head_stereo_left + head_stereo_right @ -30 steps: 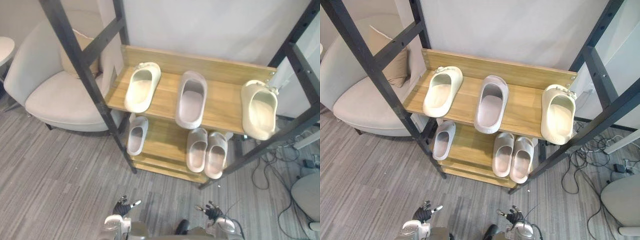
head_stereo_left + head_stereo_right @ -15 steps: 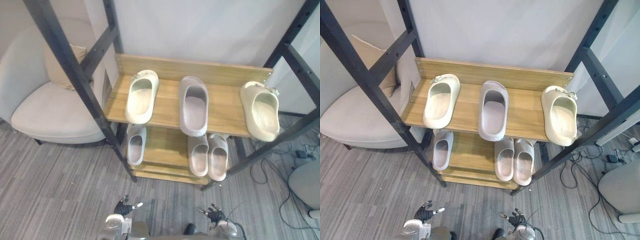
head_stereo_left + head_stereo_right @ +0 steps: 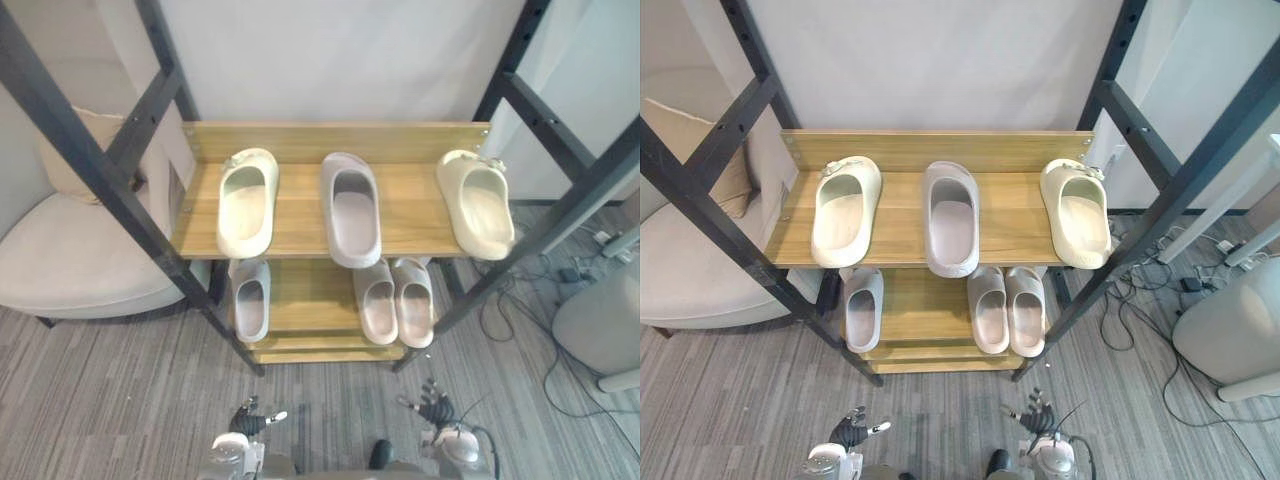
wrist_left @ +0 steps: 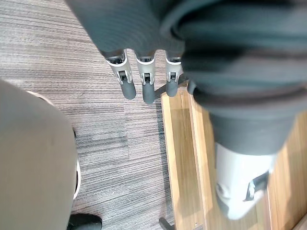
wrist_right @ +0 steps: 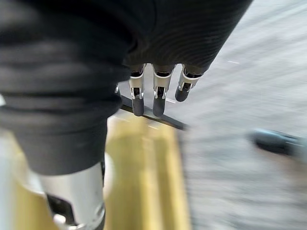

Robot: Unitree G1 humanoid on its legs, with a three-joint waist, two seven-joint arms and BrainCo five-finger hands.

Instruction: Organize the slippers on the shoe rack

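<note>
- Across both eye views the whole scene has shifted: the camera moved and now faces the shoe rack (image 3: pixel 150 230) squarely; nothing on it moved.
- Upper shelf (image 3: pixel 300 205): cream slippers (image 3: pixel 246 202) at opposite ends, grey slipper (image 3: pixel 351 208) between. Lower shelf (image 3: pixel 310 300): three more grey ones. Pairing outstanding.
- Left hand (image 3: pixel 252 417) and right hand (image 3: pixel 437 410) low, fingers (image 4: pixel 128 88) straight, apart, empty.

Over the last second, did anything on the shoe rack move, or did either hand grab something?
Nothing was moved, grabbed or let go. Only the view shifted, because the camera moved, so the rack now looks more square-on. On top, the left cream slipper, grey slipper and right cream slipper lie as before, as do the lower slippers. The left hand and right hand stay low, open and empty.
</note>
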